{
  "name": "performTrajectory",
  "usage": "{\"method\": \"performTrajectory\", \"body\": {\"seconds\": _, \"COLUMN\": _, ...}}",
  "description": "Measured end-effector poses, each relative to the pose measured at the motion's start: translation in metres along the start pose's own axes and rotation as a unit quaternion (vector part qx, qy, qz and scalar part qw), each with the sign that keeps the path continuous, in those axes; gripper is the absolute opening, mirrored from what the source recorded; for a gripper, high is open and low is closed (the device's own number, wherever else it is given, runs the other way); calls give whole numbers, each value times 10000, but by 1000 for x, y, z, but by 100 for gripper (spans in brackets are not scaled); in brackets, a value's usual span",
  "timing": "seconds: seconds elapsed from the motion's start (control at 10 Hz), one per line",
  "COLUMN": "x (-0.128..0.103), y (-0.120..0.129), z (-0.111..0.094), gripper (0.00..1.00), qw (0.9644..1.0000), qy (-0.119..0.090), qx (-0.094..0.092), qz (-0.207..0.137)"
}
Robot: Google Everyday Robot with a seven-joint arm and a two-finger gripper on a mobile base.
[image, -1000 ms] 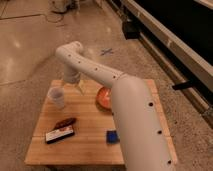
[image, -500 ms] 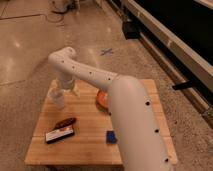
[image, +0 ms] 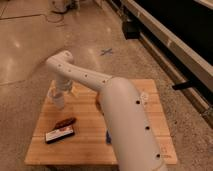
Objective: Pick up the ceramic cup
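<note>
The ceramic cup point(image: 58, 102) is a small whitish tumbler standing near the left edge of the wooden table point(image: 85, 150). My gripper point(image: 60, 91) comes down from the white arm point(image: 120, 115) and sits right on top of the cup, covering part of its rim. The cup's body shows below the gripper. The cup rests on the table.
The orange bowl point(image: 98, 103) is mostly hidden behind my arm at the table's middle. A brown oblong object point(image: 65, 122) and a black, red and white packet point(image: 60, 135) lie at the front left. A small blue item point(image: 107, 138) peeks out beside the arm.
My arm has moved a little to the left, and the gripper has come down over the cup. The cup and other objects have not moved.
</note>
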Motion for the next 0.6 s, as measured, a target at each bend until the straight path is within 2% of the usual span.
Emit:
{"method": "performTrajectory", "body": {"seconds": 0.3, "x": 4, "y": -2, "z": 8, "gripper": 53, "qw": 10000, "qy": 27, "qx": 60, "qz": 43}}
{"method": "performTrajectory", "body": {"seconds": 0.6, "x": 4, "y": -2, "z": 10, "gripper": 21, "qw": 9998, "qy": -12, "qx": 175, "qz": 48}}
